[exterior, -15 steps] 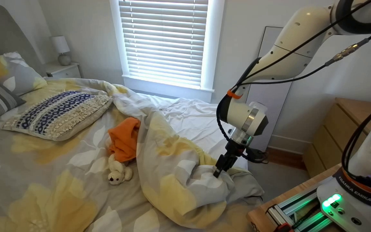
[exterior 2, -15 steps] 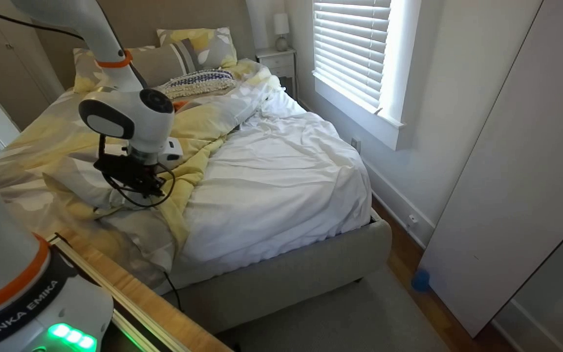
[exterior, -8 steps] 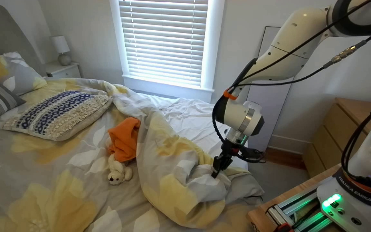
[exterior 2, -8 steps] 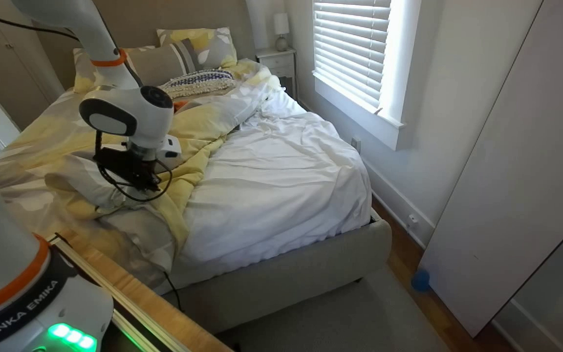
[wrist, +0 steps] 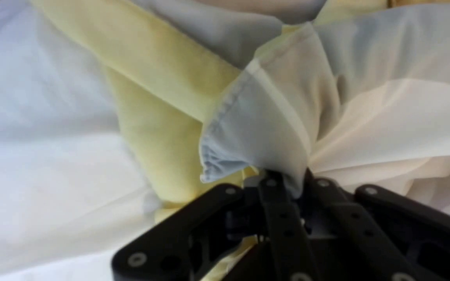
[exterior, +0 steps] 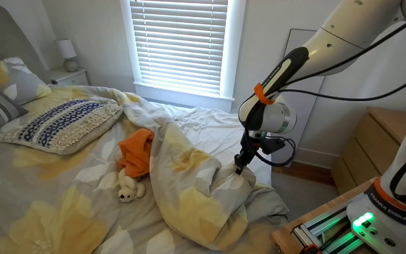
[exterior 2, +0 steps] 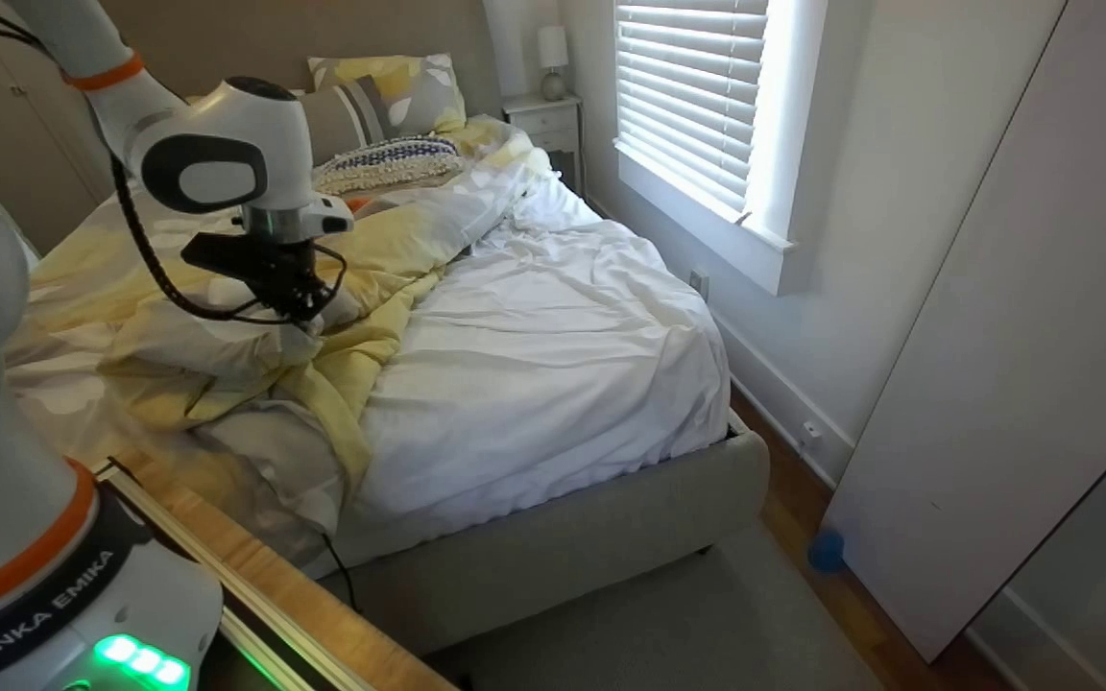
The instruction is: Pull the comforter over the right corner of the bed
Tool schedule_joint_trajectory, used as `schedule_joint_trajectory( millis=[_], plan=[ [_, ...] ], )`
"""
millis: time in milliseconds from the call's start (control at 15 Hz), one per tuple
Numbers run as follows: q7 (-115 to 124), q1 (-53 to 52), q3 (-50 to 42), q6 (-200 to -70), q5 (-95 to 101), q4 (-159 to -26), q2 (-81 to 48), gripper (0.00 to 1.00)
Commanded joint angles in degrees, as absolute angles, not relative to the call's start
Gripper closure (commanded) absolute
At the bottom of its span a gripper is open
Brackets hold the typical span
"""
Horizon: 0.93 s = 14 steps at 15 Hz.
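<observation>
The pale grey comforter [exterior: 192,201] with yellow flowers lies bunched toward the foot of the bed. My gripper [exterior: 239,170] is shut on a pinch of it, pulled up into a small peak. In the wrist view a seamed grey edge of the comforter [wrist: 266,128] runs between the fingers of the gripper [wrist: 293,174]. The right corner of the bed [exterior 2: 702,403], under white sheet, shows uncovered in an exterior view. My gripper [exterior 2: 305,309] stands well to the left of that corner there, with the arm hiding part of the bedcover behind it.
A plush toy [exterior: 127,192] and orange cloth [exterior: 136,151] rest on the comforter, near a navy-patterned pillow [exterior: 65,125]. The grey bed frame [exterior 2: 601,537] rims the mattress. A leaning white panel [exterior 2: 985,365] and window wall stand beyond the bed. A wooden table edge [exterior 2: 255,576] lies near the arm's base.
The gripper has closed on the comforter and risen, lifting the pinched fold with it. The arm has drawn upward and its elbow has shifted. Toy and pillow stay put.
</observation>
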<state>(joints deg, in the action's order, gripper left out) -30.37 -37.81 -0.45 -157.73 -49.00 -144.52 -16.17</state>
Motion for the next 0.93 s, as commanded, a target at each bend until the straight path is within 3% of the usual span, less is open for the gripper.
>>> schedule_joint_trajectory(
  millis=[0, 200, 267, 400, 667, 733, 867],
  plan=[
    [-19.55, -49.29, -16.09, -159.52, -33.06, -146.27, -13.31, 0.97],
    [-12.17, -55.10, -29.42, -160.06, -18.71, -142.46, -14.79, 0.97],
    [-11.75, -40.32, -12.50, -160.37, -18.66, -144.75, -12.46, 0.89],
    [-9.45, -41.90, -17.70, -160.26, -13.45, -143.38, -12.16, 0.89],
    [-9.00, -42.85, -18.67, -160.26, -12.67, -143.04, -12.32, 0.89],
    [-8.79, -43.09, -18.73, -160.22, -12.58, -143.03, -12.38, 0.97],
    [-5.64, -37.79, -16.21, -161.69, -7.76, -140.38, -14.42, 0.97]
  ],
)
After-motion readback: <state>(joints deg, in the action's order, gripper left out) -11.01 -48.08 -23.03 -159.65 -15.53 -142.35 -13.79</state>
